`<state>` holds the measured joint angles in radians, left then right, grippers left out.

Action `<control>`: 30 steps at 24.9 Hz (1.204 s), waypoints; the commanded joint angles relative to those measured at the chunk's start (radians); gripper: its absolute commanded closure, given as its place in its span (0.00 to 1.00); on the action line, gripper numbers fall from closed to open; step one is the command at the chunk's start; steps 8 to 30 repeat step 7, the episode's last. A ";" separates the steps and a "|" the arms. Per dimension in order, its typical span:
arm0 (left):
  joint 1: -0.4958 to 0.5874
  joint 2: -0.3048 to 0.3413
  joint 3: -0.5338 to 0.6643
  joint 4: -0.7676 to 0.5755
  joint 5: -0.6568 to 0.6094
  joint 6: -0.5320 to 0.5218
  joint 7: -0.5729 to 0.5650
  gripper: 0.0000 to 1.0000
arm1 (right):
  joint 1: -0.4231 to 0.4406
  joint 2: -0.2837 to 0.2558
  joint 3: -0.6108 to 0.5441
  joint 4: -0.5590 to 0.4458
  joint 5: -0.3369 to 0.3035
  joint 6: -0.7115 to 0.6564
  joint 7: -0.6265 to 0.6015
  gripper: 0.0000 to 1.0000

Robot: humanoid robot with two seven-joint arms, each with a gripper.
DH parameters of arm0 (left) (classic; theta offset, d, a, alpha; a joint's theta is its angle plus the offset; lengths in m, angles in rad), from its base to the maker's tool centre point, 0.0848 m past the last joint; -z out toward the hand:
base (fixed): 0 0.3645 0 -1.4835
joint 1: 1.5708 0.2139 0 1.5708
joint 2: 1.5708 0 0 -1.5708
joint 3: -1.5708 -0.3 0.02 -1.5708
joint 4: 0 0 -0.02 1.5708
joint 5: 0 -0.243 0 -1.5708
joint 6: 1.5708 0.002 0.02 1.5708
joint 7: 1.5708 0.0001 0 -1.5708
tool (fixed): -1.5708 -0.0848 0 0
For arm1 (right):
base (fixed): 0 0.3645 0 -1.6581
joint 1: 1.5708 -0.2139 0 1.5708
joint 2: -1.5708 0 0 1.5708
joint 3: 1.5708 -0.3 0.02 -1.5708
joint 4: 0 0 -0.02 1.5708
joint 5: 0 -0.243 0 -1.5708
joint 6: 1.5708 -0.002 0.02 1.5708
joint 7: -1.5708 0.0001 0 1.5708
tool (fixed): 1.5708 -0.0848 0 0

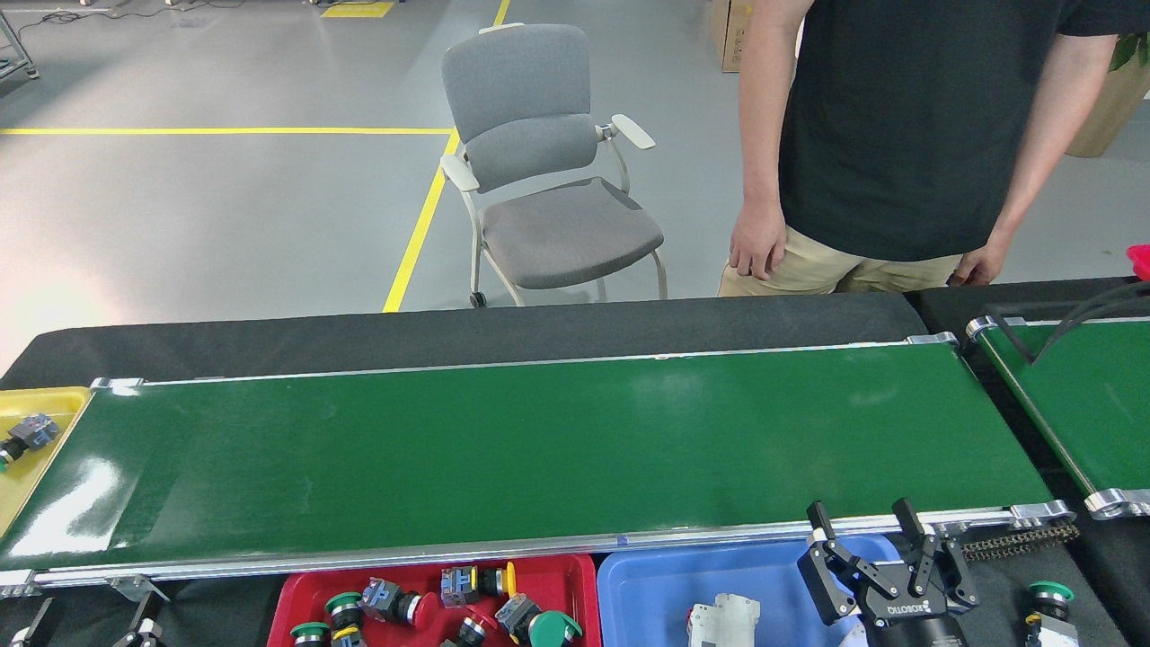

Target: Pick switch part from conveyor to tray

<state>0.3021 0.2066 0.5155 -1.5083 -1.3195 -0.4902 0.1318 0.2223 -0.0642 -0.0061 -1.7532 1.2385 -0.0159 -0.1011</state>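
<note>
While the conveyor [539, 449] lies bare, the right gripper [867, 524] holds its jaws spread.

You see a glossy dark-green conveyor [539, 449] with silver rails on a black counter [449, 332]. Before it sit a red tray [575, 575], a blue tray [647, 584] and, at left, a yellow tray [36, 400]. Beyond stands a grey chair [539, 153] on grey floor [225, 207] with yellow lines.

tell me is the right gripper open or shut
Open: the right gripper has its two black fingers spread with a clear gap, holding nothing, over the blue tray.
</note>
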 commanded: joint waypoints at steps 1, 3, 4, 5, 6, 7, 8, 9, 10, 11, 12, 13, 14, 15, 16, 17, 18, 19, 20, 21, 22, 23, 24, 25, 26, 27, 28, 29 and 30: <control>-0.005 0.013 0.006 -0.007 0.000 0.001 0.008 0.00 | 0.012 0.009 -0.002 -0.015 0.016 0.022 -0.002 0.01; 0.000 0.013 0.006 -0.009 0.000 0.001 0.008 0.00 | 0.025 0.020 0.000 -0.017 0.027 0.020 -0.003 0.01; 0.000 0.011 0.006 -0.009 0.000 0.002 0.008 0.00 | 0.025 0.024 0.002 -0.017 0.032 0.020 -0.003 0.01; 0.000 0.011 0.006 -0.007 0.000 0.002 0.008 0.00 | 0.025 0.026 0.002 -0.017 0.032 0.020 -0.003 0.01; 0.000 0.011 0.008 -0.009 0.000 0.004 0.008 0.00 | 0.025 0.026 0.002 -0.017 0.033 0.020 -0.003 0.01; -0.001 0.011 0.008 -0.007 0.000 0.005 0.008 0.00 | 0.025 0.026 0.002 -0.017 0.033 0.020 -0.003 0.01; -0.001 0.011 0.008 -0.007 0.000 0.005 0.008 0.00 | 0.025 0.026 0.002 -0.017 0.033 0.020 -0.003 0.01; -0.001 0.011 0.008 -0.007 0.000 0.005 0.008 0.00 | 0.025 0.026 0.002 -0.017 0.033 0.020 -0.003 0.01; -0.001 0.011 0.008 -0.007 0.000 0.005 0.008 0.00 | 0.025 0.026 0.002 -0.017 0.033 0.020 -0.003 0.01; -0.001 0.011 0.008 -0.007 0.000 0.005 0.008 0.00 | 0.025 0.026 0.002 -0.017 0.033 0.020 -0.003 0.01; -0.001 0.011 0.008 -0.007 0.000 0.005 0.008 0.00 | 0.025 0.026 0.002 -0.017 0.033 0.020 -0.003 0.01; -0.001 0.011 0.008 -0.007 0.000 0.005 0.008 0.00 | 0.025 0.026 0.002 -0.017 0.033 0.020 -0.003 0.01; -0.001 0.011 0.008 -0.007 0.000 0.005 0.008 0.00 | 0.025 0.026 0.002 -0.017 0.033 0.020 -0.003 0.01; -0.001 0.011 0.008 -0.007 0.000 0.005 0.008 0.00 | 0.025 0.026 0.002 -0.017 0.033 0.020 -0.003 0.01; -0.001 0.011 0.008 -0.007 0.000 0.005 0.008 0.00 | 0.025 0.026 0.002 -0.017 0.033 0.020 -0.003 0.01; -0.001 0.011 0.008 -0.007 0.000 0.005 0.008 0.00 | 0.025 0.026 0.002 -0.017 0.033 0.020 -0.003 0.01; -0.001 0.011 0.008 -0.007 0.000 0.005 0.008 0.00 | 0.025 0.026 0.002 -0.017 0.033 0.020 -0.003 0.01; -0.001 0.011 0.008 -0.007 0.000 0.005 0.008 0.00 | 0.025 0.026 0.002 -0.017 0.033 0.020 -0.003 0.01; -0.001 0.011 0.008 -0.007 0.000 0.005 0.008 0.00 | 0.025 0.026 0.002 -0.017 0.033 0.020 -0.003 0.01; -0.001 0.011 0.008 -0.007 0.000 0.005 0.008 0.00 | 0.025 0.026 0.002 -0.017 0.033 0.020 -0.003 0.01; -0.001 0.011 0.008 -0.007 0.000 0.005 0.008 0.00 | 0.025 0.026 0.002 -0.017 0.033 0.020 -0.003 0.01; -0.001 0.011 0.008 -0.007 0.000 0.005 0.008 0.00 | 0.025 0.026 0.002 -0.017 0.033 0.020 -0.003 0.01; -0.001 0.011 0.008 -0.007 0.000 0.005 0.008 0.00 | 0.025 0.026 0.002 -0.017 0.033 0.020 -0.003 0.01; -0.001 0.011 0.008 -0.007 0.000 0.005 0.008 0.00 | 0.025 0.026 0.002 -0.017 0.033 0.020 -0.003 0.01; -0.001 0.011 0.008 -0.007 0.000 0.005 0.008 0.00 | 0.025 0.026 0.002 -0.017 0.033 0.020 -0.003 0.01; -0.001 0.011 0.008 -0.007 0.000 0.005 0.008 0.00 | 0.025 0.026 0.002 -0.017 0.033 0.020 -0.003 0.01; -0.001 0.011 0.008 -0.007 0.000 0.005 0.008 0.00 | 0.025 0.026 0.002 -0.017 0.033 0.020 -0.003 0.01; -0.001 0.011 0.008 -0.007 0.000 0.005 0.008 0.00 | 0.025 0.026 0.002 -0.017 0.033 0.020 -0.003 0.01; -0.001 0.011 0.008 -0.007 0.000 0.005 0.008 0.00 | 0.025 0.026 0.002 -0.017 0.033 0.020 -0.003 0.01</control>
